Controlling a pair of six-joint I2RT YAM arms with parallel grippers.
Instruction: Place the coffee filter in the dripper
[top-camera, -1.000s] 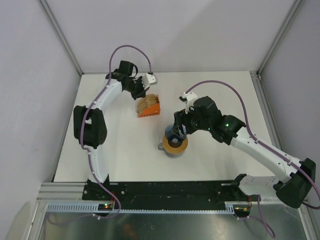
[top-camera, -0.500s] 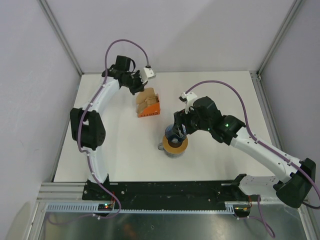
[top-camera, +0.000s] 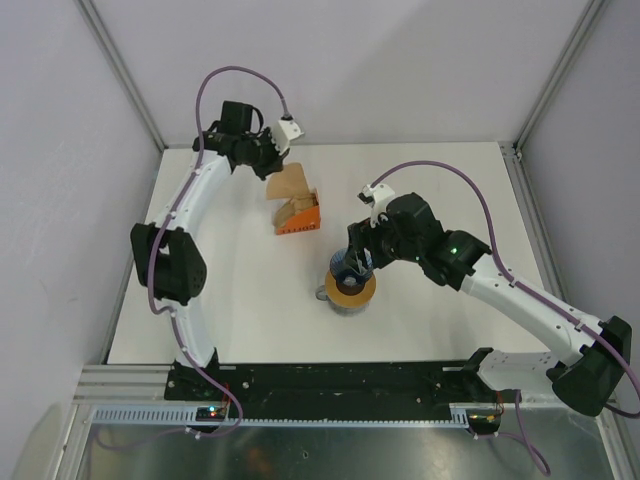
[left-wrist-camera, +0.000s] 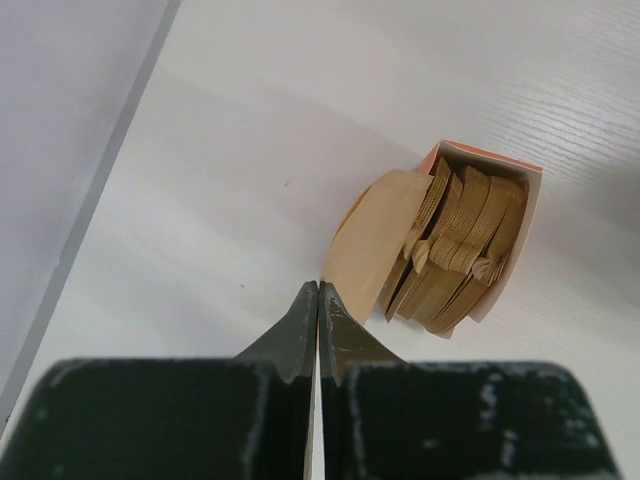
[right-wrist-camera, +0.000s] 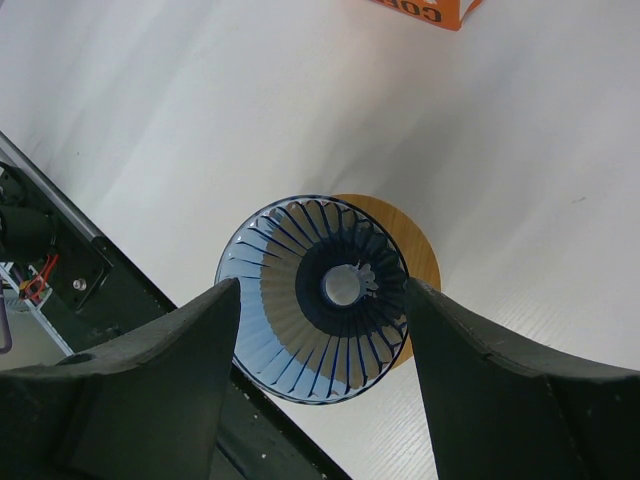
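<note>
My left gripper (top-camera: 272, 165) is shut on one tan coffee filter (top-camera: 291, 183) and holds it by its edge above the back left of the orange box (top-camera: 301, 217). In the left wrist view the jaws (left-wrist-camera: 319, 292) are pressed together on the filter (left-wrist-camera: 370, 238), which hangs in front of the box (left-wrist-camera: 528, 215). The blue ribbed dripper (top-camera: 352, 262) sits on the grey cup with the orange-tan ring top (top-camera: 350, 291). My right gripper (right-wrist-camera: 322, 292) is part open just above the dripper's rim (right-wrist-camera: 300, 340). The dripper has nothing in it.
The orange box holds several more folded filters (left-wrist-camera: 462, 250). The black base rail (top-camera: 330, 382) runs along the near table edge. Grey frame posts stand at the back corners, with walls to the left and right.
My left gripper has lifted and drawn back to the left, pulling one filter up out of the orange box. The right arm and the dripper have not moved.
</note>
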